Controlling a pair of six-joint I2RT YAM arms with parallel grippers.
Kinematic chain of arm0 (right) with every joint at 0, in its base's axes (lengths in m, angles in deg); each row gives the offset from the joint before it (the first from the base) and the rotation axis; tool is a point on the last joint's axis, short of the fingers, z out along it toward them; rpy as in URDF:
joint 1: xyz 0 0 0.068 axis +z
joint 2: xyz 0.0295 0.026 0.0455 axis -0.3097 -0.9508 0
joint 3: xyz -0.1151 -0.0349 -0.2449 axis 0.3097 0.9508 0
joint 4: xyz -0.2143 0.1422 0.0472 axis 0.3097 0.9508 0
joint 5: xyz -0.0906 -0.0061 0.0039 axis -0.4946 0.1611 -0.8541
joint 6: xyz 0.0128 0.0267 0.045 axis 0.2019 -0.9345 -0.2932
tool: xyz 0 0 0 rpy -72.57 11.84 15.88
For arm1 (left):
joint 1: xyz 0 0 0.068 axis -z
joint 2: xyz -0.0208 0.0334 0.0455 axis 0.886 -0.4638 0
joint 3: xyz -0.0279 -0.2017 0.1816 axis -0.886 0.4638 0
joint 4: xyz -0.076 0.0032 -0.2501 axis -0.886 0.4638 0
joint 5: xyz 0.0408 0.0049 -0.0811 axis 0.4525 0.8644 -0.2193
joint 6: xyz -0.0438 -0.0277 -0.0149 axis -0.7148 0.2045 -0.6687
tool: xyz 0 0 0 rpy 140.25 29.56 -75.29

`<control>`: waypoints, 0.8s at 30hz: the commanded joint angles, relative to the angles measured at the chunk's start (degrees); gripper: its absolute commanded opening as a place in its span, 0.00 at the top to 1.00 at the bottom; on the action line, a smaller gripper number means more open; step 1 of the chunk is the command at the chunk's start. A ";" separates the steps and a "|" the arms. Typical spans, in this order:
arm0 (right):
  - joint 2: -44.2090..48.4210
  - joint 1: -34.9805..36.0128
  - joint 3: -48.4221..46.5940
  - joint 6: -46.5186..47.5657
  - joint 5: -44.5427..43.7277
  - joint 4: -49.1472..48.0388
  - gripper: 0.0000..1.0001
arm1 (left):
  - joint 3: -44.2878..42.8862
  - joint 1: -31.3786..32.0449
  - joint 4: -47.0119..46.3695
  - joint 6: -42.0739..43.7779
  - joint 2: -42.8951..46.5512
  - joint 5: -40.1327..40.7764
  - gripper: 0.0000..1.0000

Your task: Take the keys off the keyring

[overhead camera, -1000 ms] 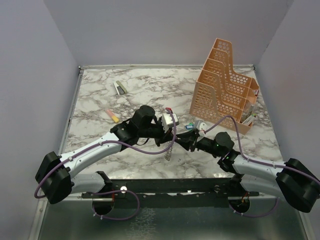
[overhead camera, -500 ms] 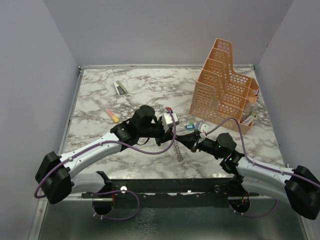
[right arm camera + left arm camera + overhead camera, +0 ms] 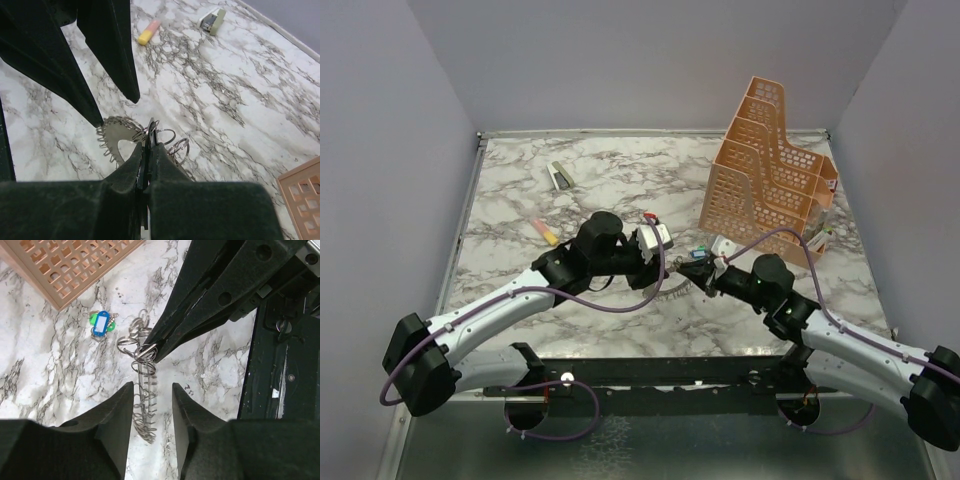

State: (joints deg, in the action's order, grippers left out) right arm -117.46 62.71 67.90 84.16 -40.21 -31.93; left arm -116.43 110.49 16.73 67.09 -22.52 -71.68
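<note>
1. Left gripper (image 3: pixel 152 412): fingers apart at the bottom edge, over the marble table (image 3: pixel 60 375).
2. The keyring (image 3: pixel 145 400), seen edge-on with the keys (image 3: pixel 140 422) bristling along it, sits in the gap between those fingers.
3. Right gripper (image 3: pixel 152 355): enters from the upper right, tips pinched together on a small wire ring (image 3: pixel 143 351) at the keyring's upper end.
4. Blue tag (image 3: pixel 100 322): on the table, near the orange perforated file holder (image 3: pixel 70 265).

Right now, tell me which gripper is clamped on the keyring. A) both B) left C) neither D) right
D: the right gripper is shut on the keyring, while the left gripper stands open with a finger on either side of it.
</note>
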 commanded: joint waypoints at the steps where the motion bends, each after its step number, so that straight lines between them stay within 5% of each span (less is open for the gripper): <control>1: 0.73 0.07 -3.72 2.99 -0.50 5.26 0.99 | 1.08 -0.04 -0.02 0.82 1.16 1.66 0.61; 14: 0.85 0.07 -7.53 6.53 4.63 12.27 1.00 | 1.57 -0.04 -1.62 -0.20 -0.59 1.72 0.56; 20: 0.80 0.16 -9.42 7.35 7.96 14.80 0.99 | 1.71 -0.49 -0.64 2.13 -0.28 -0.02 0.75; 24: 1.10 0.41 -10.56 7.62 10.44 16.14 1.00 | 2.61 -1.28 -1.29 3.41 0.86 -2.55 0.76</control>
State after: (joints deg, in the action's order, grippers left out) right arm -117.44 62.73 60.21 90.76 -33.95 -16.81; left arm -115.32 110.03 16.23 68.36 -22.92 -71.27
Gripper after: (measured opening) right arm 0.023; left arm 0.242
